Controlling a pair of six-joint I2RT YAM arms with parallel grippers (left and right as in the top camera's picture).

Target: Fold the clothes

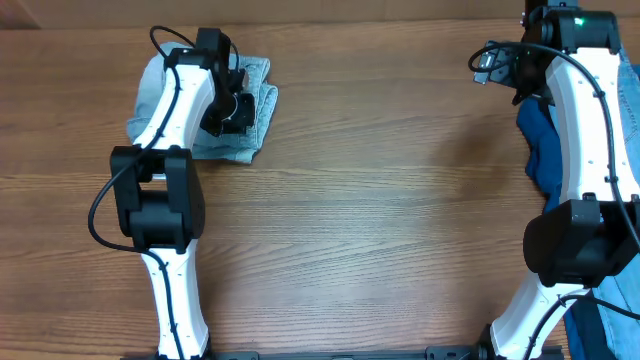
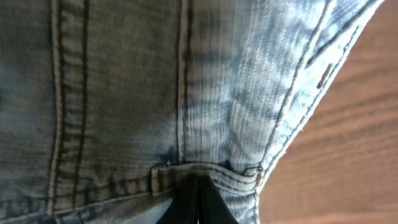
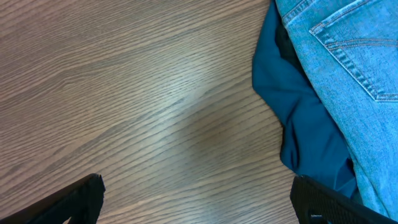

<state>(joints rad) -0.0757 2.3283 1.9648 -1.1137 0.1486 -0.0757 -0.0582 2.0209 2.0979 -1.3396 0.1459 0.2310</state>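
Observation:
The pale denim shorts (image 1: 255,112) lie bunched at the table's far left. My left gripper (image 1: 232,105) is down on them. In the left wrist view the shorts (image 2: 124,93) fill most of the frame, and the two dark fingers (image 2: 198,202) are pressed together with the stitched waistband edge at their tips. My right gripper (image 1: 495,65) is open and empty above bare wood at the far right; its fingers (image 3: 199,205) stand wide apart. A dark blue cloth (image 3: 298,124) lies just right of it, partly under a brighter light-blue denim garment (image 3: 348,74).
The dark blue cloth (image 1: 540,150) and the brighter denim (image 1: 630,110) sit along the table's right edge, partly hidden by the right arm. More blue denim (image 1: 605,320) shows at the bottom right corner. Bare wooden table (image 1: 380,200) lies between the arms.

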